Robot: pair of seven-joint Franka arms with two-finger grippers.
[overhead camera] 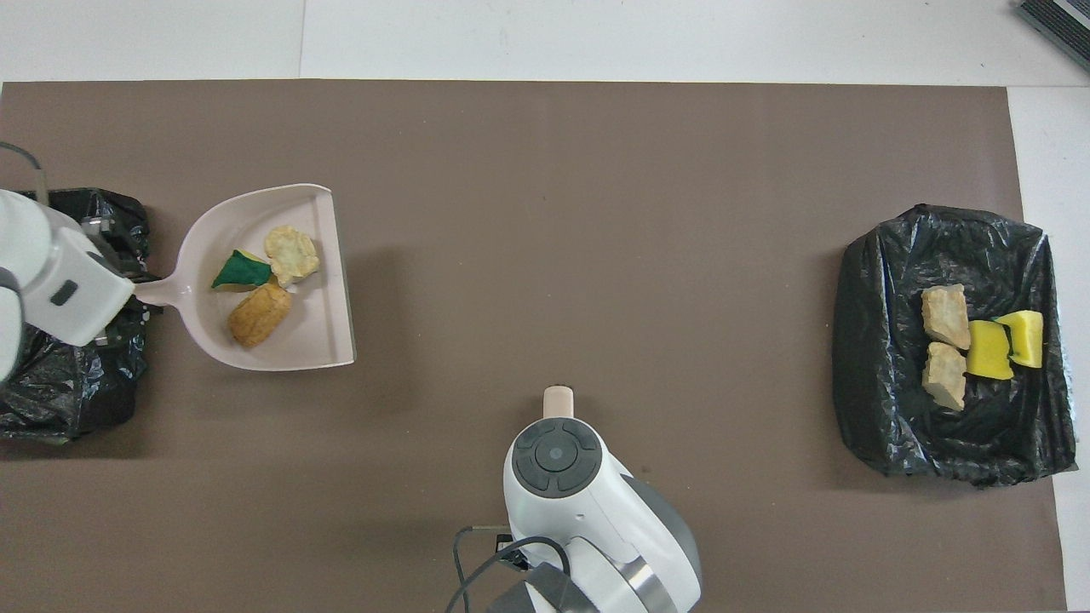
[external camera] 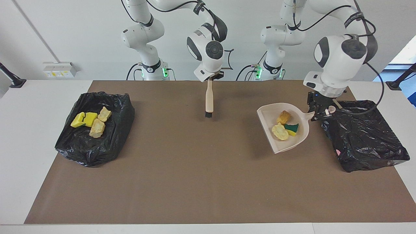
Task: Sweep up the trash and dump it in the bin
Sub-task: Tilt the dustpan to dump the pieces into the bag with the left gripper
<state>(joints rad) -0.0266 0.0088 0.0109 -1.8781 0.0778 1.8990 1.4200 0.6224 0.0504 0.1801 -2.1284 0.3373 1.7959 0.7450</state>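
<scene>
Smooth plastic dustpan (external camera: 290, 143); glossy crinkled bin liners (external camera: 364, 139).

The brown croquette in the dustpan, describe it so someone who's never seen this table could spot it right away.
Find the black-lined bin at the left arm's end of the table; beside it the left gripper holds up a pale dustpan. Of its three scraps, the croquette is the brown oval one, not the beige chunk or the green-topped sponge.
</scene>
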